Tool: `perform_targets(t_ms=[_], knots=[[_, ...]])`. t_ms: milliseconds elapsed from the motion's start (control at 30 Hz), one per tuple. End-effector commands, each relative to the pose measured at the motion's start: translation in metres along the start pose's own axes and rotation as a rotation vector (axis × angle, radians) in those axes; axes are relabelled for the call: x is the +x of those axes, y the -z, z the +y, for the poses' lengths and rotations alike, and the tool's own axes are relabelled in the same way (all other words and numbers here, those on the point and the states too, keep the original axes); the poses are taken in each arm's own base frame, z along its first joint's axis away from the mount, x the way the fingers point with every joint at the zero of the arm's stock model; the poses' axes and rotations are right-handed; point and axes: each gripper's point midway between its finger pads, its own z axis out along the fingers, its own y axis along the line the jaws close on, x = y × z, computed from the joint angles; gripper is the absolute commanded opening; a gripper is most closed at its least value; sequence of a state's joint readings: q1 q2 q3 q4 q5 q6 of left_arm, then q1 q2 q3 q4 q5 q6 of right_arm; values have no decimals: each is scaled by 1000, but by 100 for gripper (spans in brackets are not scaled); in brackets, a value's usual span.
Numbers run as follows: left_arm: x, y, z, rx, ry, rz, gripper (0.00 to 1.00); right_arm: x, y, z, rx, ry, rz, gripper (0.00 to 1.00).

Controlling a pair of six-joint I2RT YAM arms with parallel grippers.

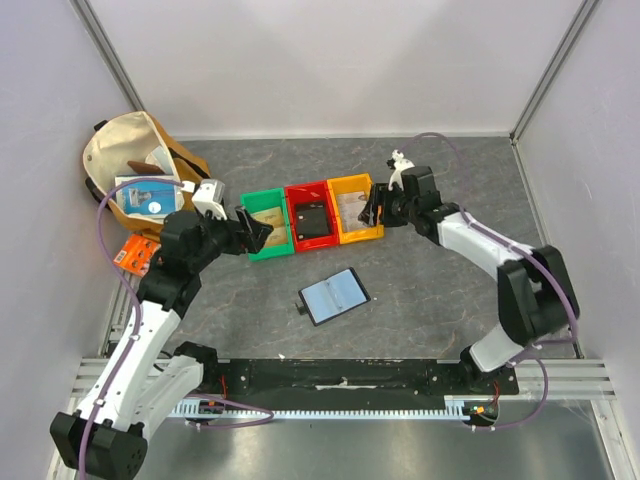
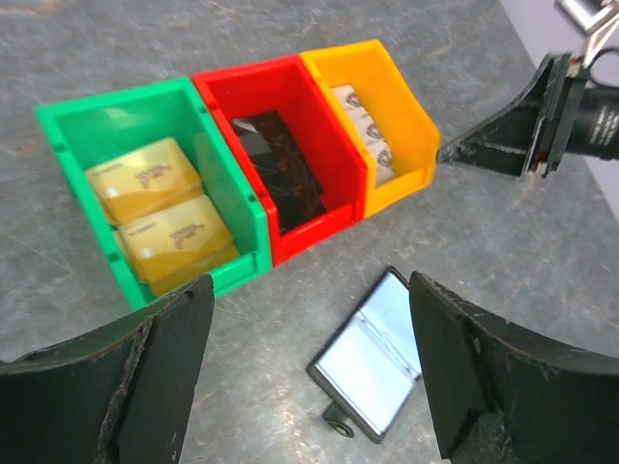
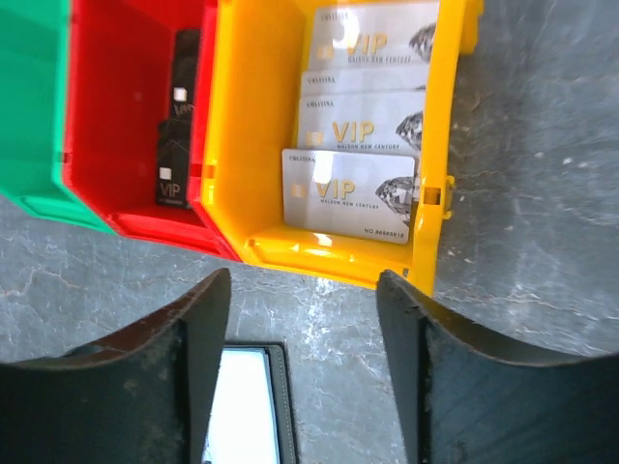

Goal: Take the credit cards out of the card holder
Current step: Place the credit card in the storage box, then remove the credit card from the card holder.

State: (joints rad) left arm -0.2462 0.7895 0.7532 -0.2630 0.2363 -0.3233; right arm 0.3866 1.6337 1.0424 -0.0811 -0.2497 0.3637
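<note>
The card holder lies open on the grey table, two shiny grey-blue panels up, no card showing in it. It also shows in the left wrist view and partly in the right wrist view. Gold cards lie in the green bin, black cards in the red bin, silver VIP cards in the yellow bin. My left gripper hovers open and empty by the green bin. My right gripper hovers open and empty over the yellow bin's near edge.
A tan bag holding a box sits at the back left, with an orange item in front of it. Grey walls close the table on three sides. The three bins stand in a row behind the card holder.
</note>
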Motion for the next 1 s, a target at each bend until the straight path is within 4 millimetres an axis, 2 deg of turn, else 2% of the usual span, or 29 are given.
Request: perform_targets(t_ms=[0, 67, 200, 233, 367, 400, 500, 667, 800, 967], knots=[[25, 2, -27, 112, 104, 79, 87, -13, 38, 17, 33, 131, -81, 73], [39, 3, -32, 111, 120, 97, 87, 0, 43, 28, 19, 176, -76, 75], [72, 4, -38, 72, 134, 158, 87, 39, 42, 56, -15, 283, -36, 79], [85, 4, -45, 82, 134, 192, 87, 49, 42, 66, -28, 308, -28, 80], [131, 4, -48, 33, 150, 290, 87, 94, 43, 97, -92, 359, 11, 84], [140, 5, -51, 35, 158, 316, 86, 101, 43, 99, -81, 373, 13, 91], [167, 6, -46, -7, 170, 369, 78, 127, 41, 113, -77, 419, 50, 95], [207, 10, -41, -50, 184, 478, 73, 153, 35, 126, -18, 502, 58, 95], [224, 11, -35, -87, 190, 520, 68, 169, 27, 130, 28, 561, 82, 96], [235, 8, -28, -115, 196, 534, 47, 184, 17, 136, 38, 601, 112, 96]])
